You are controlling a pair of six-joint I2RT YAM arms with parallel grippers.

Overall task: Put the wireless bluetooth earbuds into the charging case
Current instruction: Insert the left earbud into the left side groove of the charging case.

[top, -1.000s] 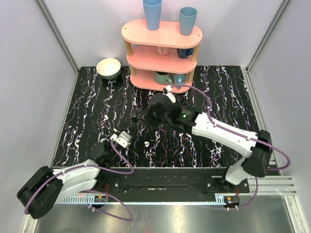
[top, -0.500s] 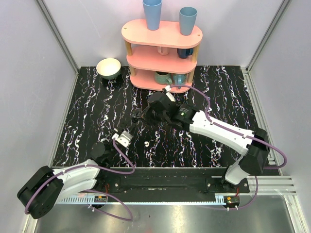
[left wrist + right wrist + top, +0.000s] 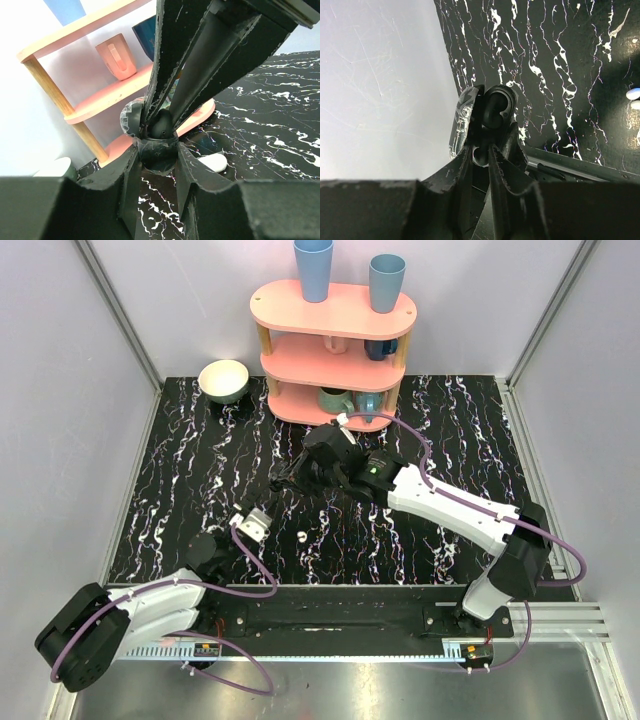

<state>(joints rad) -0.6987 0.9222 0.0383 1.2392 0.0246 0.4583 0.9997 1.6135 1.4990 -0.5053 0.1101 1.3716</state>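
Bowl (image 3: 223, 380) left of shelf (image 3: 300, 310); earbud (image 3: 301, 536) nearer

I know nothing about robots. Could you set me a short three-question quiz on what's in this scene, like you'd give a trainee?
1. True or false: two tall blue plastic cups stand on the top tier of the pink rounded three-tier shelf.
2. The pale round bowl is: A) on the black white-veined table, left of the shelf; B) on the shelf's middle tier; C) between a gripper's fingers.
3. Which is nearer the shelf, the left gripper or the right gripper?
Key: 1 true; 2 A; 3 right gripper.
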